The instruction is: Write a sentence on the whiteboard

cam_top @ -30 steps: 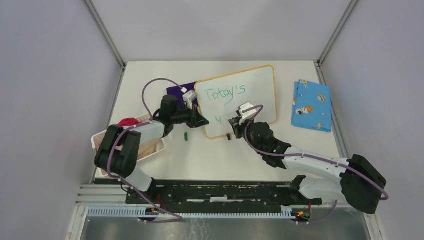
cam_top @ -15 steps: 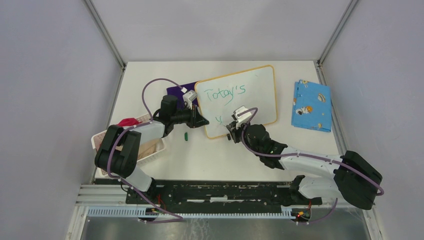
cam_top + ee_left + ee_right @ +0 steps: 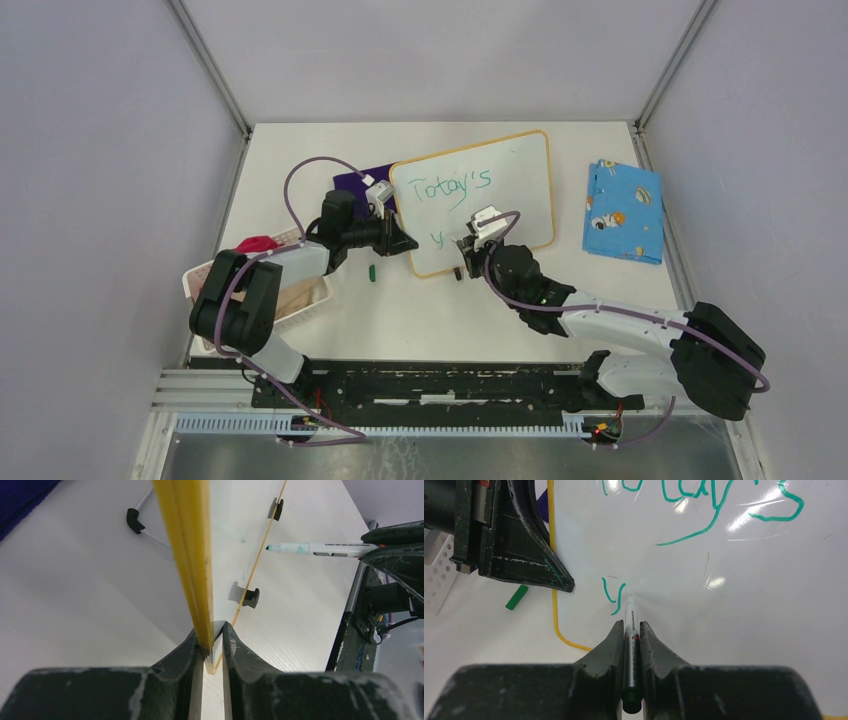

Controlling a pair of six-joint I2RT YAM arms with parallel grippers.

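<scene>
Whiteboard (image 3: 500, 180): stands on the desk (image 3: 420, 310). Its left frame edge sits between the left fingers (image 3: 408, 243), and its lower writing area is straight ahead of the right fingers (image 3: 463, 250).
Sentence (image 3: 452, 187): green "Today's" runs across the board beyond the right fingers. A lone "y" sits just ahead and left of the pen tip, and the remaining words are not yet written.
Left fingers: almost closed, pinching the thin orange frame from both sides, with nothing else in them.
Right fingers: clamped tight on the marker (image 3: 630, 617), with its tip out ahead and seeming to meet the surface just right of the "y".
Cap (image 3: 371, 271): small and green, on the desk near the left fingers, off the board.
Handling: the board looks stiff, light and glossy. On its small feet it would likely skate or rock under pen pressure, so it needs bracing.
Where to hold: the frame edge, as the left fingers have it, well away from the ink.
Risk: fresh ink probably smears, so anything dragging across the face could spoil the letters. A hard push from the right fingers could twist the board out of the pinch.
</scene>
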